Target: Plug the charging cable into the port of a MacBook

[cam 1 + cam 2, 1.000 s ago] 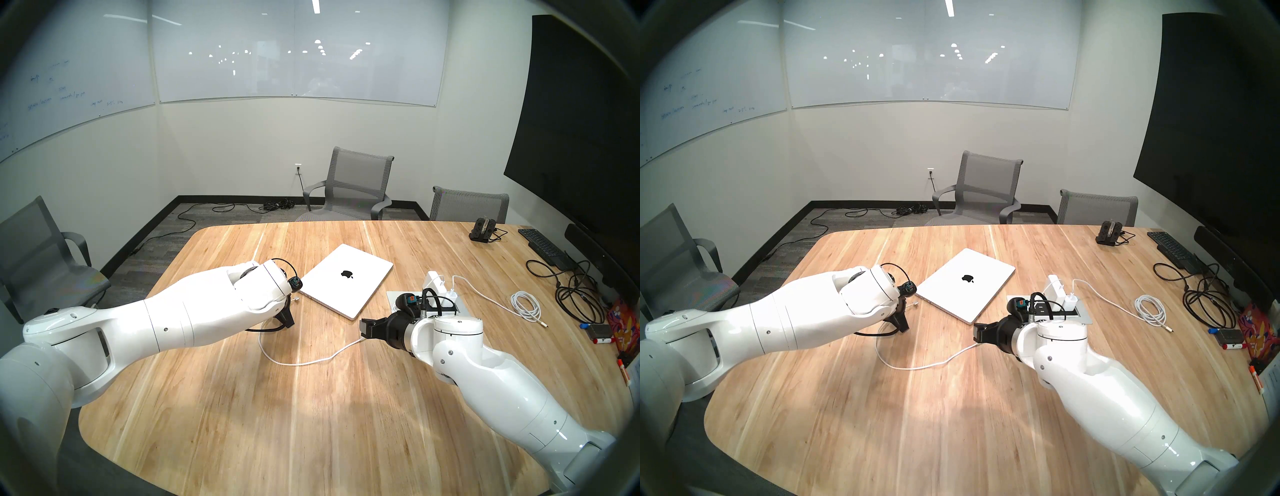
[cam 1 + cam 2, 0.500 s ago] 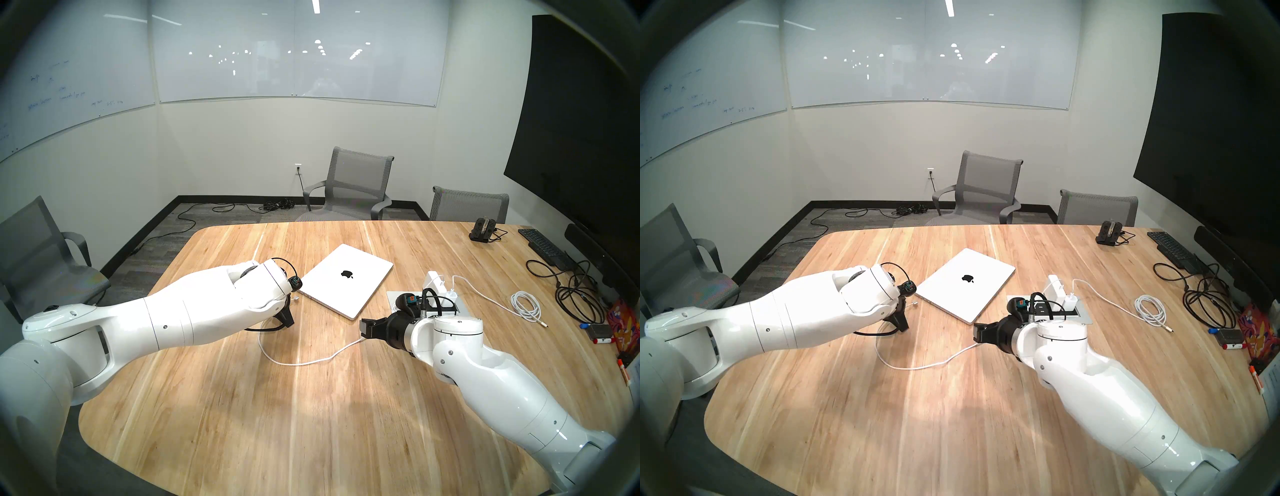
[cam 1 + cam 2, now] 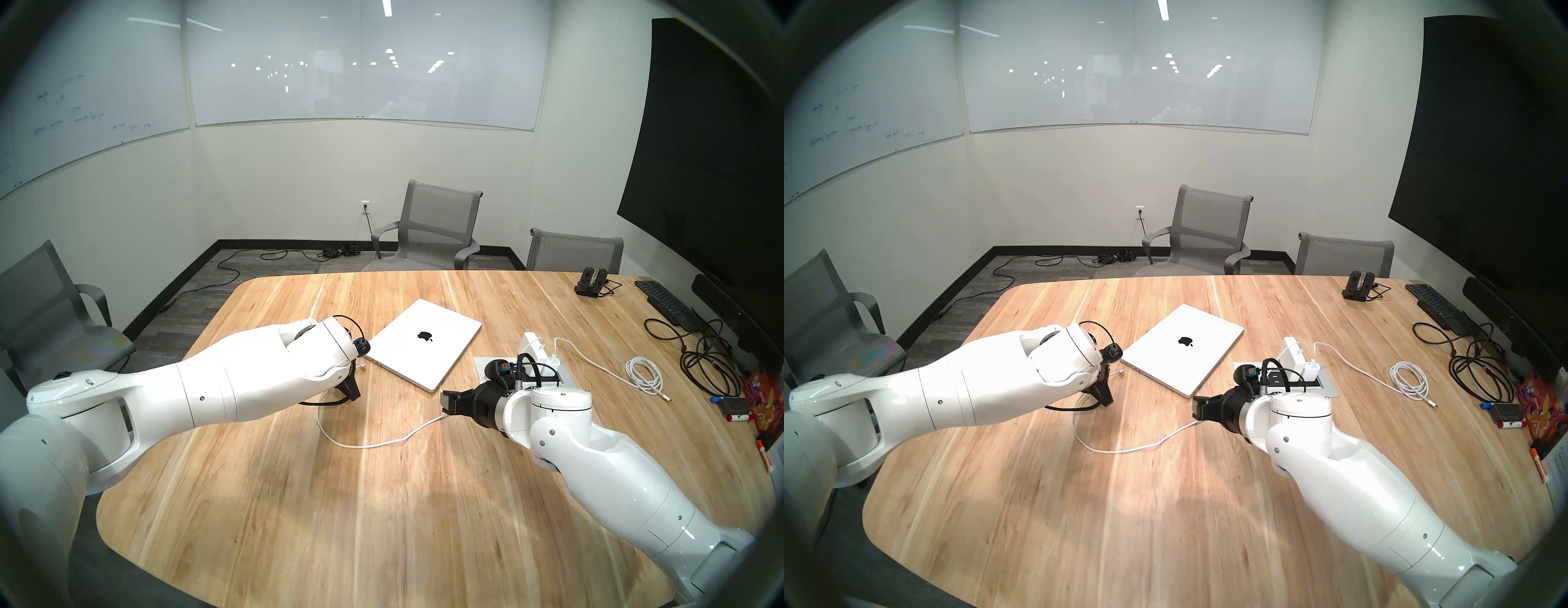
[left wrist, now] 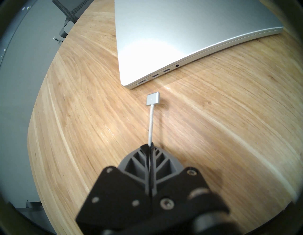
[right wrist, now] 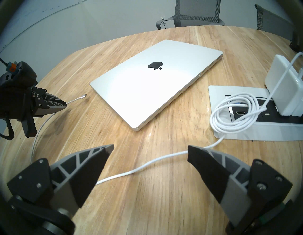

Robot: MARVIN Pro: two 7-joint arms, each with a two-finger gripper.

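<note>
Left end effector (image 4: 150,146) is clamped tight on the charging cable (image 4: 150,124), pinching the cord a short way behind the flat silver plug (image 4: 153,99), which floats just above the desk (image 4: 221,124) and just short of the MacBook (image 4: 180,32). In the left wrist view the laptop's near corner sits at ten o'clock from the plug, and the long flat charging port (image 4: 142,82) lies at about eleven o'clock, apart from it, no contact yet. Two oval ports and a round jack follow along the same edge toward two o'clock.

Here is the danger: the grip is on soft cord, not on the plug body, so the plug can droop or twist as it pushes in. Its face looks offset to the right of the flat port, so a straight push could land it on the bare edge between ports, or toward the nearest oval port (image 4: 155,76). A hard nudge may slide the closed laptop across the smooth wood instead of seating the plug, since nothing braces it.

Right end effector (image 5: 147,157) stands wide open and empty, low over the slack cord that passes between its fingers (image 5: 91,172). That slack runs back to a loose loop on the desk's power panel (image 5: 218,91) at three o'clock, where the white charger brick (image 5: 282,85) stands. If the loop snags there, the tug would pull the plug off line.

Between plug and port, only bare wood; nothing blocks the path
</note>
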